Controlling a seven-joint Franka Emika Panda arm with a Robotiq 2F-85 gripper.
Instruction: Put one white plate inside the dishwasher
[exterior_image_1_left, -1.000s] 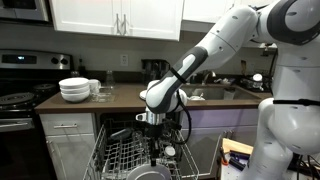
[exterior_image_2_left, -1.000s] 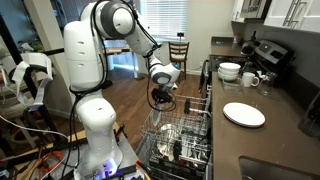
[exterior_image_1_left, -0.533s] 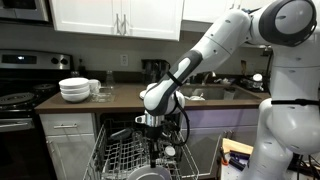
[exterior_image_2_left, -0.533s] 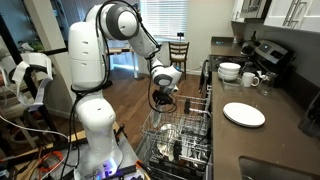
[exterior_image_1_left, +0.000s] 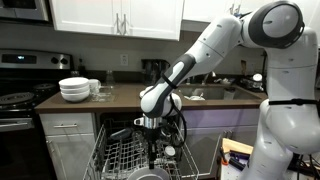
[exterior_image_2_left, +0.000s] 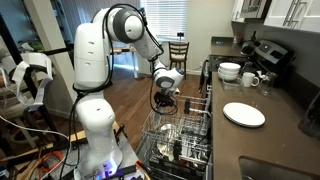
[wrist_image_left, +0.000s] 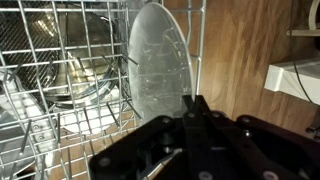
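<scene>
In the wrist view a white plate (wrist_image_left: 160, 65) stands on edge among the grey wires of the dishwasher (wrist_image_left: 60, 80) rack. My gripper (wrist_image_left: 197, 103) is shut, its fingers pressed together on the plate's near rim. In both exterior views the gripper (exterior_image_1_left: 151, 126) (exterior_image_2_left: 163, 103) hangs down at a slant over the pulled-out rack of the open dishwasher (exterior_image_1_left: 125, 155) (exterior_image_2_left: 180, 135). The held plate shows at the bottom of the first exterior view.
Another flat white plate (exterior_image_2_left: 244, 114) lies on the dark counter. A stack of white bowls (exterior_image_1_left: 74, 89) (exterior_image_2_left: 230, 71) and mugs (exterior_image_2_left: 250, 79) sit near the black stove (exterior_image_1_left: 15, 100). The rack holds other dishes. A wooden chair (exterior_image_2_left: 178, 52) stands beyond.
The arm's upper links have shifted slightly and the gripper has edged a little lower over the rack. The jaws stay shut.
</scene>
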